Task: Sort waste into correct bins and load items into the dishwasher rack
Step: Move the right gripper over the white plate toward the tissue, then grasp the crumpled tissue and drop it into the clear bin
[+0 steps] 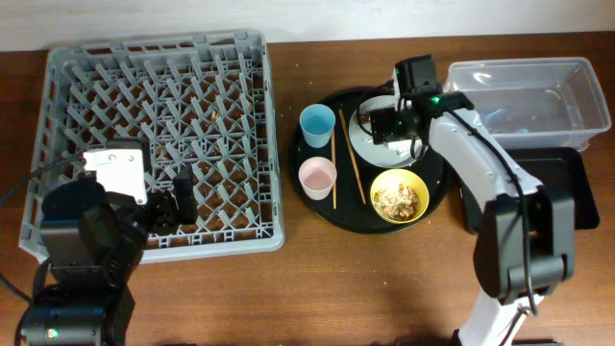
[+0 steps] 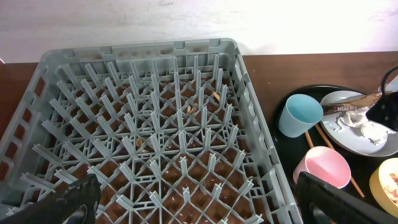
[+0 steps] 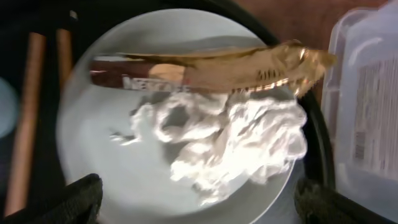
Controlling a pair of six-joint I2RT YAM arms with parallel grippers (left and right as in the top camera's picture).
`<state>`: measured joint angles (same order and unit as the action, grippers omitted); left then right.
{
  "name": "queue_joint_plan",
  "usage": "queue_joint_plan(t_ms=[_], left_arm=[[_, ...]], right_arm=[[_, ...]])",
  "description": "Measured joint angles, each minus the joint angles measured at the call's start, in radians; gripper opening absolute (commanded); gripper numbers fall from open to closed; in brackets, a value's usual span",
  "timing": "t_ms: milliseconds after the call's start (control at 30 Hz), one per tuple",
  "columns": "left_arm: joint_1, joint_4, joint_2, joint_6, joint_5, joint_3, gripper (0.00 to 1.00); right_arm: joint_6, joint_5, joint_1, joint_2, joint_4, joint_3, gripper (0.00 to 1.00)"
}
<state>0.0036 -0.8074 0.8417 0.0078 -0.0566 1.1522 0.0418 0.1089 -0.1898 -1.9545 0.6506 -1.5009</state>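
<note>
The pale plate (image 3: 106,143) lies on the round black tray (image 1: 317,207) and carries the crumpled white tissue (image 3: 242,140) and the brown-gold wrapper (image 3: 211,65). My right gripper (image 3: 196,202) is open just above the plate, fingers wide on either side of the tissue; it also shows in the overhead view (image 1: 389,123). The yellow bowl (image 1: 400,195) holds tan scraps. The blue cup (image 1: 317,125), pink cup (image 1: 318,178) and chopsticks (image 1: 335,168) lie on the tray. My left gripper (image 2: 196,202) is open and empty over the grey rack (image 1: 154,144).
The clear tub (image 1: 528,91) stands at the back right, beside the plate. The shallow black tray (image 1: 562,187) lies in front of it, partly under my right arm. Small crumbs lie in the rack's cells.
</note>
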Motion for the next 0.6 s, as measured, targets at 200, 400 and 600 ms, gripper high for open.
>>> queue_joint_plan(t_ms=[200,400,600], left_arm=[[0.0,-0.001,0.0,0.0,0.0,0.0,1.0],[0.0,-0.011,0.028,0.0,0.0,0.0,1.0],[0.0,-0.018,0.09,0.0,0.0,0.0,1.0]], right_arm=[[-0.133,0.037,0.0,-0.106,-0.055,0.0,0.94],[-0.17,0.041,0.008,-0.132,-0.108,0.0,0.89],[-0.171,0.011,0.03,-0.174,-0.118,0.0,0.75]])
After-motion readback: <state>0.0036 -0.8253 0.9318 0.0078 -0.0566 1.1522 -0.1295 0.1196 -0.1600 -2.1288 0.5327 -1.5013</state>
